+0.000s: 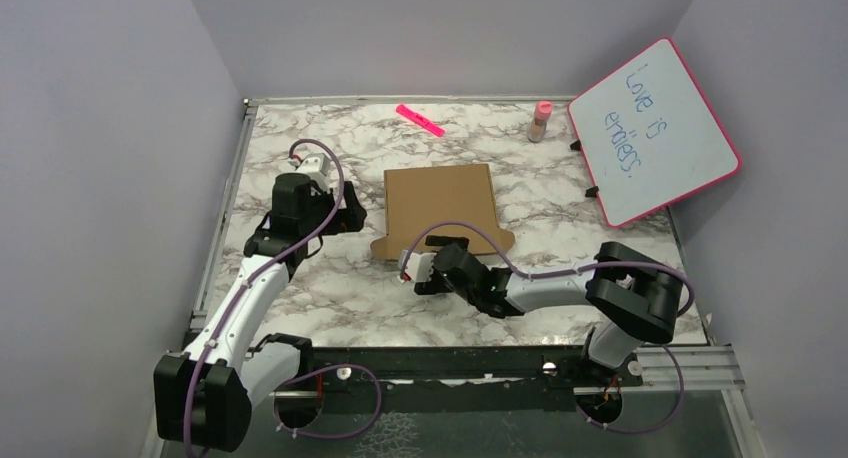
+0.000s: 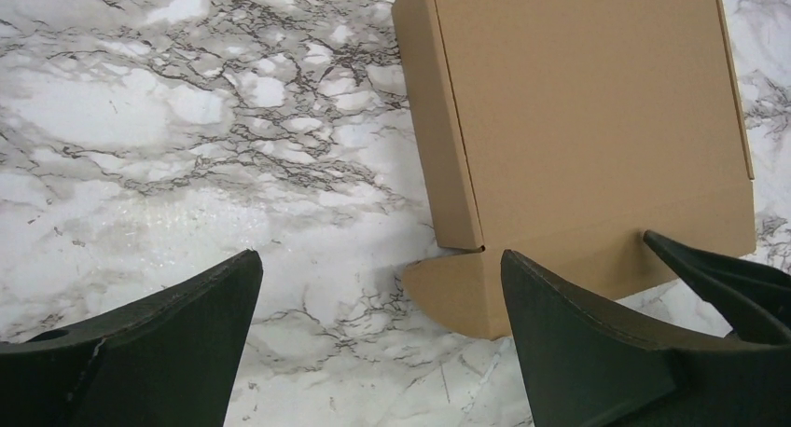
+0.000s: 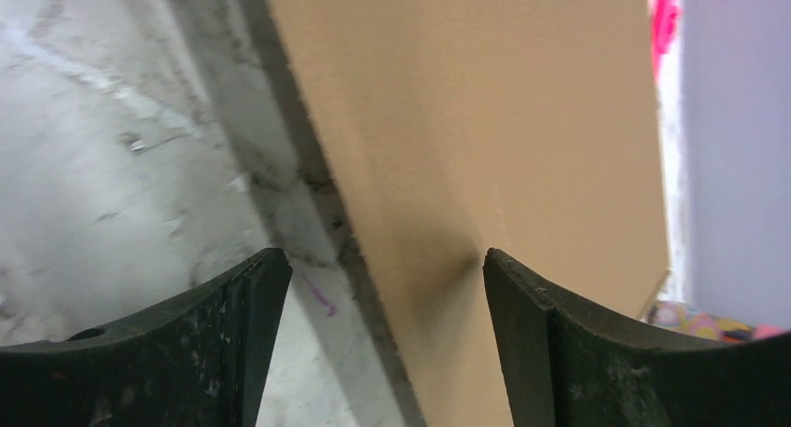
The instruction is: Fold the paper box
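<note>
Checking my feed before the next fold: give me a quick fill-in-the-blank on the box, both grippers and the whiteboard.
The paper box lies on a ____-patterned table.
The left gripper stands ____, beside the box.
The right gripper hovers at the box's ____ edge.
The whiteboard has a frame coloured ____.
Missing words: marble; open; near; pink.

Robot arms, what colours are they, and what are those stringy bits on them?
The left arm and right arm each have smooth white tube sections joined by chunky black blocks. A thin purple cable loops along each one. The jaws are matte black, curved like pointed fins.
</note>
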### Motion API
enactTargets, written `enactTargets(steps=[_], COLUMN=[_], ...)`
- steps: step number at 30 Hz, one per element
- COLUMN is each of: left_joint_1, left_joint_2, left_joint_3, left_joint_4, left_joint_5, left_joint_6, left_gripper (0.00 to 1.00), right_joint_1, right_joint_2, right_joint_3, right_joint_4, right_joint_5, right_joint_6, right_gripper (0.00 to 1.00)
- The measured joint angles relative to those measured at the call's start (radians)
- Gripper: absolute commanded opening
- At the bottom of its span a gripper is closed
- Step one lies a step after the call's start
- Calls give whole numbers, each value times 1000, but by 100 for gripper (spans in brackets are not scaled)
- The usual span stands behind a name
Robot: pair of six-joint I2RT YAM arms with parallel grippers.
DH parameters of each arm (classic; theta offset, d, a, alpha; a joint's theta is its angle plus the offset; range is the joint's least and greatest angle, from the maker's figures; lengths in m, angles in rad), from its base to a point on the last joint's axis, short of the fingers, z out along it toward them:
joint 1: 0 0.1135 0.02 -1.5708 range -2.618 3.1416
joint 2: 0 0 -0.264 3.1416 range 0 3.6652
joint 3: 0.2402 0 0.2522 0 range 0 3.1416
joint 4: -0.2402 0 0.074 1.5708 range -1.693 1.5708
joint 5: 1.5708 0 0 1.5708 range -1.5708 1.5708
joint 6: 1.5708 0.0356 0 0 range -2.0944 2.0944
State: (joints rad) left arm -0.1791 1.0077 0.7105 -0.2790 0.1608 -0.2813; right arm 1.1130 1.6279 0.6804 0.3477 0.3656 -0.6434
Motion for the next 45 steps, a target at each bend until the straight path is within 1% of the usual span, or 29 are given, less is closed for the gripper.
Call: enactTargets(steps=[6, 10, 11, 14, 16, 19, 21, 22, 24, 33, 36, 45], left_joint_1=[-6, -6, -6, -6, -6, -6, -6, -6, -6, -6, -6, -6], left_joint_2=[0, 0, 0, 0, 0, 0, 0, 0, 0, -12, -26, -86], left_joint_3=[-6, -6, -8, -13, -16, -18, -18, -19, -19, -19, -10, 81], left_joint_4=[-1, 0, 0, 0, 0, 0, 0, 0, 0, 0, -2, -15], left_joint_5=[0, 0, 0, 0, 0, 1, 1, 1, 1, -35, -48, -98], left_joint_6=[2, 2, 2, 2, 2, 2, 2, 2, 2, 23, 28, 31], left_gripper=[99, 99, 99, 99, 99, 99, 99, 99, 99, 99, 99, 98], right_joint_1=[-1, 1, 1, 2, 5, 7, 7, 7, 7, 7, 7, 7], right_joint_2=[48, 109, 114, 115, 114, 105, 93, 87, 78, 3, -25, -89], right_joint_3=[-3, -4, -5, -10, -11, -12, -12, -12, -12, -3, 29, 163], right_joint_4=[148, 208, 214, 235, 247, 259, 272, 273, 272, 192, 116, -112], right_joint_5=[97, 135, 140, 151, 159, 166, 172, 173, 173, 170, 154, 73], right_joint_6=[-94, -141, -146, -159, -167, -178, -190, -195, -203, -191, -168, -86], right_gripper=[76, 65, 62, 45, 36, 14, 6, 3, 1, 1, 1, 1])
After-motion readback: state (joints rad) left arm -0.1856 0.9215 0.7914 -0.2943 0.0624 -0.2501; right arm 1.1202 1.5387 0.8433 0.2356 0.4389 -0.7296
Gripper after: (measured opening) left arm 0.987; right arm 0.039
